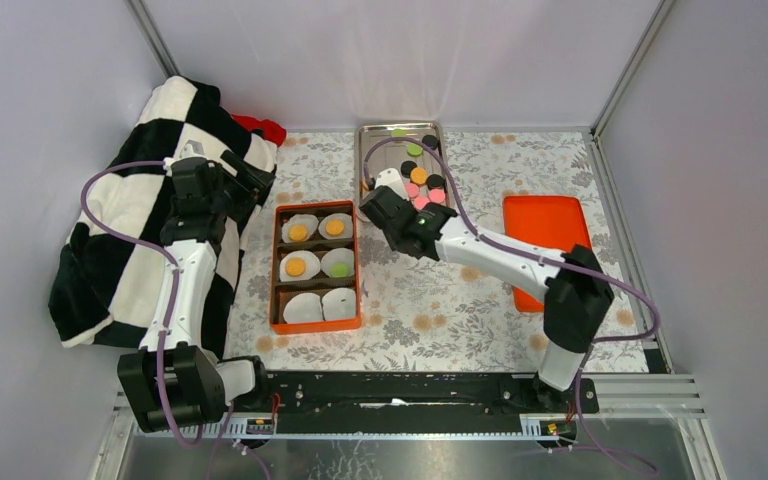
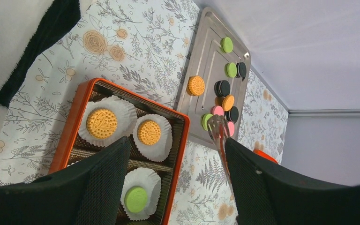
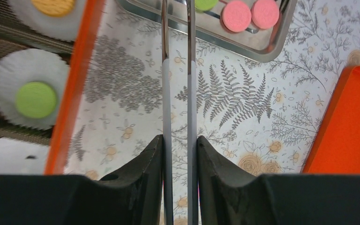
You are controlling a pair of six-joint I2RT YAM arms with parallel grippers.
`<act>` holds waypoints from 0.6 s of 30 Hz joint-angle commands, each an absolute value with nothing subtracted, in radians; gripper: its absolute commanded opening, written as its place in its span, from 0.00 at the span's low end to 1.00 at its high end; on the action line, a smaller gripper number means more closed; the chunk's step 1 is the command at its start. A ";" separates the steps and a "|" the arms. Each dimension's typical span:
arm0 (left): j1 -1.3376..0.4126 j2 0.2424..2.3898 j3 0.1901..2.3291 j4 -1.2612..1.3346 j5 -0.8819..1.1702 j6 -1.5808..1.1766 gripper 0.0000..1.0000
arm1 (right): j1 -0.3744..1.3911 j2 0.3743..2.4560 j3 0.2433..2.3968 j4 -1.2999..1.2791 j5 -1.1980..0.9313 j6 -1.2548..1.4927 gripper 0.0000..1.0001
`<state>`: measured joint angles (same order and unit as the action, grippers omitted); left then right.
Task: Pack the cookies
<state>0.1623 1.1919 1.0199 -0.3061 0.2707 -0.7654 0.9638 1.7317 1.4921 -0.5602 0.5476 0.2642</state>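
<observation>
Cookies in orange, green, pink and black lie on a metal tray. An orange box holds white liners: three with orange cookies, one with a green cookie, two empty at the near end. My right gripper is shut on metal tongs. The tongs' tips reach over the tray's near end, by a green cookie and two pink ones; the tips themselves are cut off. My left gripper is open and empty, above the box's far left side.
A black-and-white checked blanket fills the left side, under the left arm. An orange lid lies at the right; it also shows in the right wrist view. A floral cloth covers the table. Grey walls enclose it.
</observation>
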 commanded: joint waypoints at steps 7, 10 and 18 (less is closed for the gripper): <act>0.158 1.203 1.039 -0.285 0.251 -0.741 0.79 | 0.908 1.826 1.499 -0.444 0.481 0.210 0.28; 0.157 1.207 1.038 -0.285 0.254 -0.744 0.79 | 0.901 1.852 1.510 -0.445 0.475 0.207 0.33; 0.156 1.213 1.032 -0.278 0.261 -0.749 0.79 | 0.877 1.938 1.580 -0.467 0.477 0.213 0.45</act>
